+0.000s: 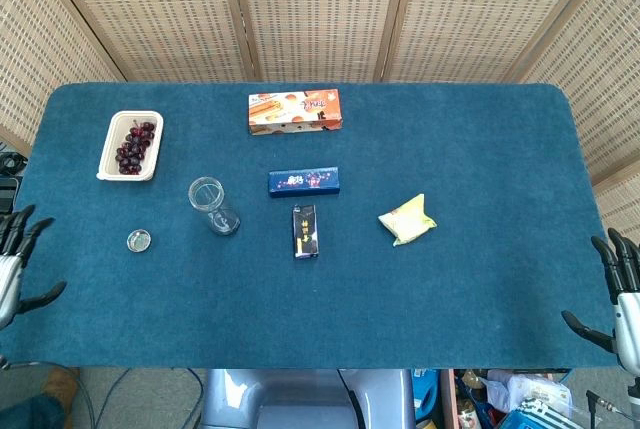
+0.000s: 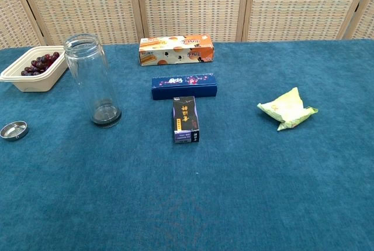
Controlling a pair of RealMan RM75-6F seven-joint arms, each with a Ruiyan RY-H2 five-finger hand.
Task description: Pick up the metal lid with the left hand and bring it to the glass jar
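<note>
The small round metal lid (image 1: 139,241) lies flat on the blue table, left of the glass jar (image 1: 210,202); the chest view shows the metal lid (image 2: 14,130) at the far left and the glass jar (image 2: 93,81) standing upright and empty. My left hand (image 1: 14,264) is at the table's left edge, well left of the lid, fingers spread and holding nothing. My right hand (image 1: 619,294) hangs off the right front corner, fingers apart and empty. Neither hand appears in the chest view.
A white tray of dark cherries (image 1: 131,145) sits behind the lid. An orange snack box (image 1: 295,112), a blue box (image 1: 303,182), a black box (image 1: 305,231) and a yellow-green packet (image 1: 407,219) lie across the middle.
</note>
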